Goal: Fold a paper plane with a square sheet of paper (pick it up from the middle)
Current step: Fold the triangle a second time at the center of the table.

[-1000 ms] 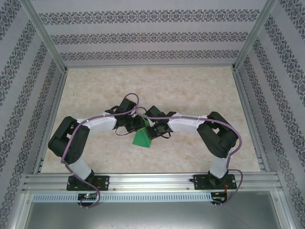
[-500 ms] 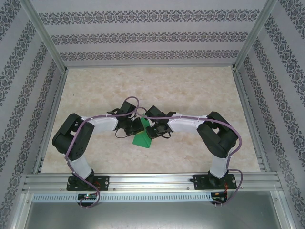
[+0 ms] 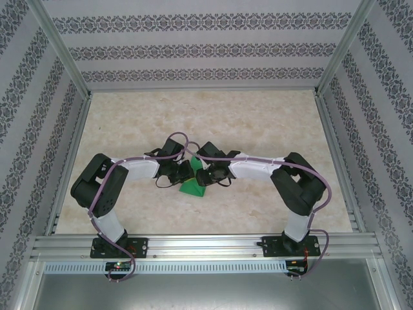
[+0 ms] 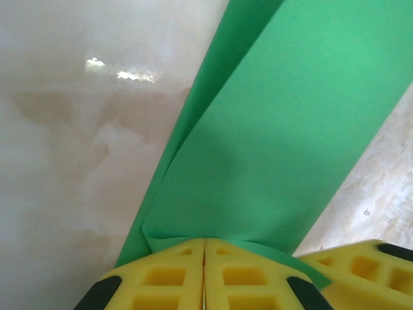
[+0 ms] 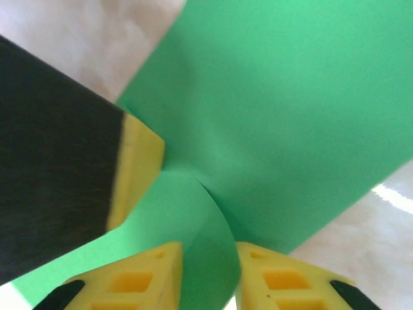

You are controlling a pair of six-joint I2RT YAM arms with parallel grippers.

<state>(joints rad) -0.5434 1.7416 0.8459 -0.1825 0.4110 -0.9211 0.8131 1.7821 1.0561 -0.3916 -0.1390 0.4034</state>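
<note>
The left tool (image 4: 204, 250) pinches an edge of the folded green paper (image 4: 271, 142) over the bench (image 3: 258, 116) — the right tool (image 5: 210, 258), at the same paper, stands parted around a curled flap.

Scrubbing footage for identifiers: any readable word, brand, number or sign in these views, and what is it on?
No readable text in any view.
Green paper: plain, no print.
Left tool, yellow pads: no markings.
Wallpaper bands: ornament only, no letters.
</note>
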